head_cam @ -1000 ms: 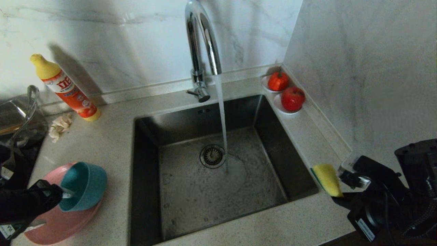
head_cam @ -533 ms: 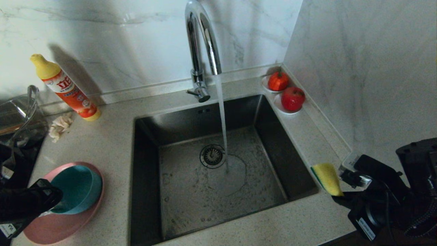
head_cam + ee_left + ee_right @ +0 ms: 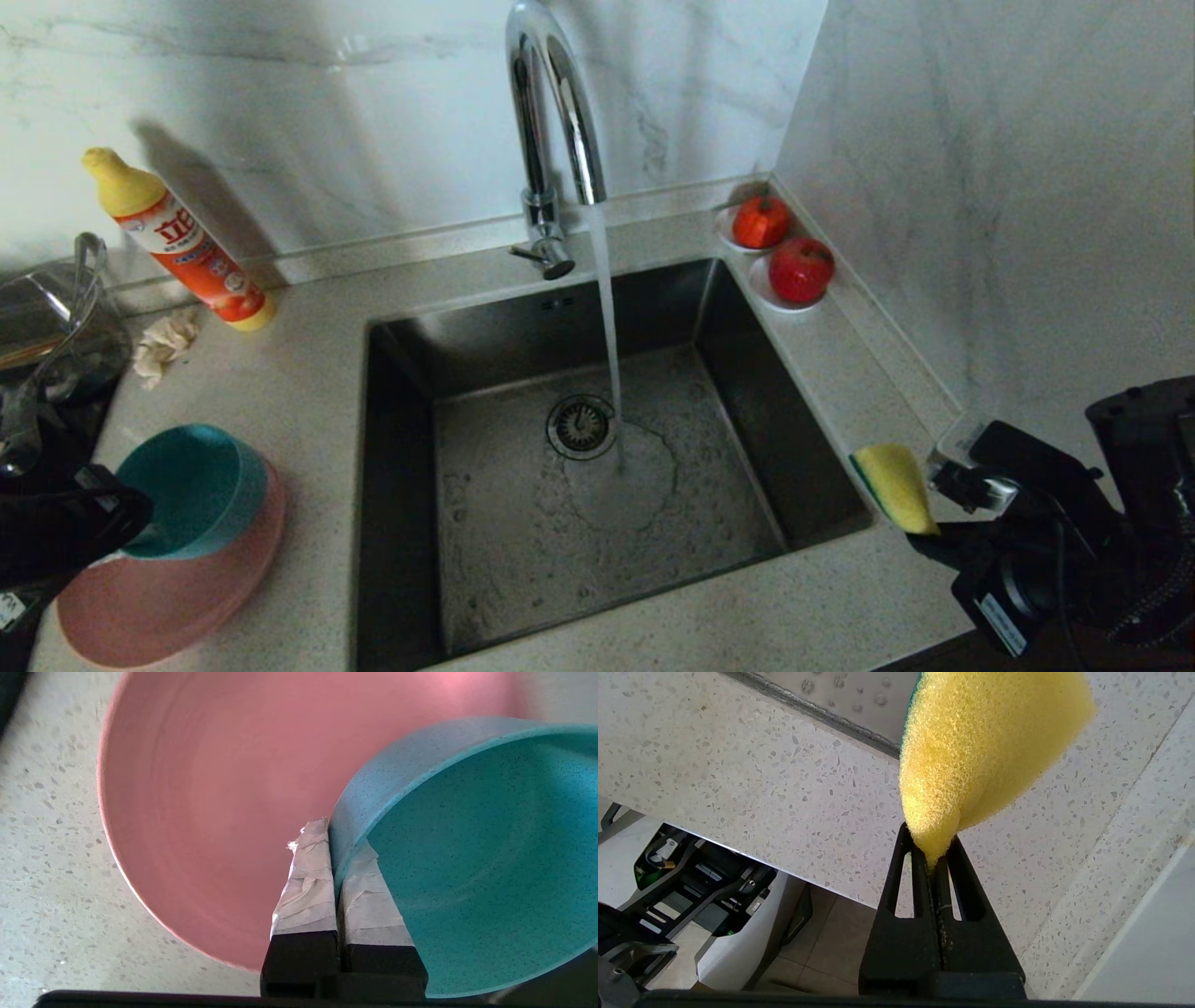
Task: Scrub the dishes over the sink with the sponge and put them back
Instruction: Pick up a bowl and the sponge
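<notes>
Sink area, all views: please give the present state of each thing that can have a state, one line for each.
Tap: running into the sink.
Teal bowl: tilted, rim pinched by the left gripper.
Pink plate: under the bowl.
Sponge: squeezed in the shut right gripper, above the counter.
Detergent bottle: upright, capped.
Rag: crumpled.

Teal bowl tilted on pink plate, yellow sponge aloft
</notes>
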{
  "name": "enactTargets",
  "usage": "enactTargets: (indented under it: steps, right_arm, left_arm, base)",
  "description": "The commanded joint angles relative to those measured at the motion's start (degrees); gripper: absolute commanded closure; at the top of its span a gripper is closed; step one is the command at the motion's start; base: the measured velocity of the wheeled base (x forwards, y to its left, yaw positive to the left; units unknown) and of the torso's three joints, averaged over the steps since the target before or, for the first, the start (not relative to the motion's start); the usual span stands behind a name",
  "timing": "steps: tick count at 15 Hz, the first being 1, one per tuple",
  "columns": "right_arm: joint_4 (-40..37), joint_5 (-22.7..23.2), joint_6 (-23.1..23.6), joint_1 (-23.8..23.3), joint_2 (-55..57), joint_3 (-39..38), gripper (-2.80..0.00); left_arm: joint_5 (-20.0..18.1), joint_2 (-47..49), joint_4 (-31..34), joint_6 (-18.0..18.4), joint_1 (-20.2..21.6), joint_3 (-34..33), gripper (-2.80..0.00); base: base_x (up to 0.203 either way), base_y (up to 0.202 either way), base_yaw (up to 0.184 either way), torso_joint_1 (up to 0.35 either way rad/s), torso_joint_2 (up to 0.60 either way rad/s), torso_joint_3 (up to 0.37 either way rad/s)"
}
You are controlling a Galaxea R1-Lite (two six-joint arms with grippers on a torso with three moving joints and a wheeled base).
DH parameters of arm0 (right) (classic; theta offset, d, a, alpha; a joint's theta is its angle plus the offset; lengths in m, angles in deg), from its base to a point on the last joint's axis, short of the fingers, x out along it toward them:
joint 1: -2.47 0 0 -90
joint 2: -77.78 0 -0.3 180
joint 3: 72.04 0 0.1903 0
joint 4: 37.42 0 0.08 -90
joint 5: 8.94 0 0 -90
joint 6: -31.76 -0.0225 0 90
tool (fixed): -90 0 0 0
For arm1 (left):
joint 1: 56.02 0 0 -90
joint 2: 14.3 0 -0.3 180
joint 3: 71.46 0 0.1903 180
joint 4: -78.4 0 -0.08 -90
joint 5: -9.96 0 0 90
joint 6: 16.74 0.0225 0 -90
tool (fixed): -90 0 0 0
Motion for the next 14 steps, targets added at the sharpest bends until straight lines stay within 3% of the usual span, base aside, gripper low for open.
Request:
enactTargets:
  steps: [1, 6, 9, 14]
  right_arm:
    - [0.1, 0.0, 0.0, 0.1, 0.1, -0.2, 0.00]
    - [0.0, -0.3, 0.0, 0.1, -0.7, -0.1, 0.00]
    - [0.0, -0.4, 0.0, 0.0, -0.7, -0.3, 0.00]
    - [0.2, -0.1, 0.0, 0.0, -0.8, -0.5, 0.00]
  left_arm:
    - [0.0, -5.9, 1.3, -0.2, -0.7, 1.9, 0.00]
    - [0.2, -9.9, 9.0, 0.7, -2.9, 10.2, 0.00]
    - [0.2, -11.5, 15.6, 3.9, -5.9, 15.7, 0.00]
    - [0.6, -9.9, 23.4, 6.8, -19.2, 22.9, 0.00]
  base:
    - [0.000, 0.000, 0.000, 0.000, 0.00, 0.000]
    - [0.000, 0.000, 0.000, 0.000, 0.00, 0.000]
    - [0.000, 0.000, 0.000, 0.000, 0.00, 0.000]
    - [0.000, 0.000, 0.000, 0.000, 0.00, 0.000]
